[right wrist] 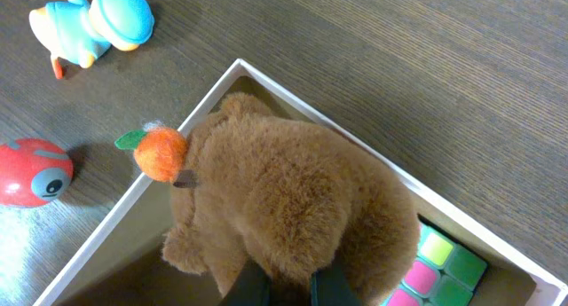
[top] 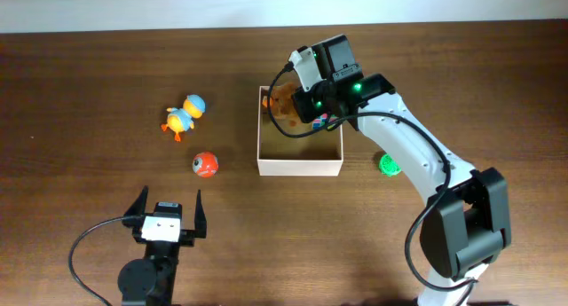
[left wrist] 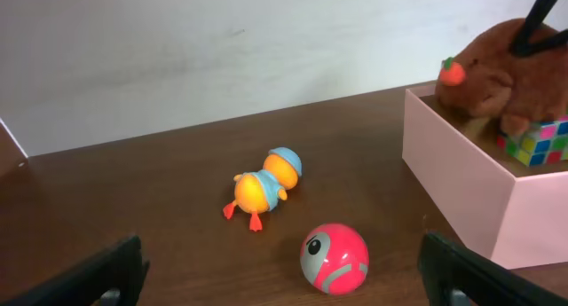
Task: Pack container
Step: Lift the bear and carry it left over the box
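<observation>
The container [top: 299, 166] is a square cream-walled box at the table's middle; it also shows in the left wrist view [left wrist: 461, 177] and the right wrist view [right wrist: 106, 231]. My right gripper [right wrist: 293, 288] is shut on a brown plush toy [right wrist: 293, 200] with an orange fruit on its head, holding it over the box's far left corner [top: 284, 100]. A colourful puzzle cube [right wrist: 439, 266] lies inside the box. A red ball [top: 205, 164] and an orange-and-blue duck [top: 184, 116] lie left of the box. My left gripper [top: 167, 208] is open and empty near the front edge.
A green round toy [top: 389, 165] lies on the table right of the box, partly under my right arm. The ball [left wrist: 334, 257] and duck [left wrist: 264, 186] lie between my left gripper and the wall behind the table.
</observation>
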